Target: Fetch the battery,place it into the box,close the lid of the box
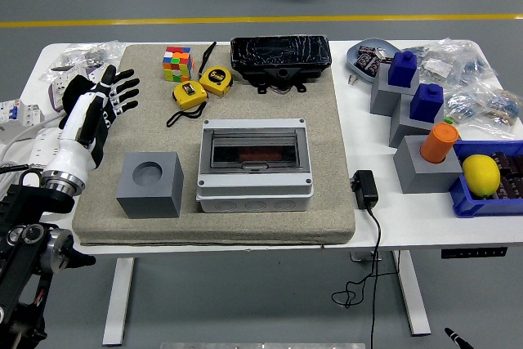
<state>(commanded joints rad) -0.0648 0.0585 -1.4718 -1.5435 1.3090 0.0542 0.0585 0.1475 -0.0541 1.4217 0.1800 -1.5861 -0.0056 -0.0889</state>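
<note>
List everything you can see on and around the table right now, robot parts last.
Mat: 1, beige, covering table centre.
Box: 1, grey, clear lid shut, mat centre.
Grey block: 1, round recess on top, left of box.
Tape measures: 2, yellow, mat rear.
Puzzle cube: 1, multicoloured, mat rear left.
Black case: 1, mat rear centre.
Power adapter: 1, black, right of mat.
Grey stands: 3, right side; two hold blue blocks, one an orange cylinder.
Blue bin: 1, far right, holding a lemon.
Left robot hand: 1, black and white, fingers spread, at mat's left edge.
</note>
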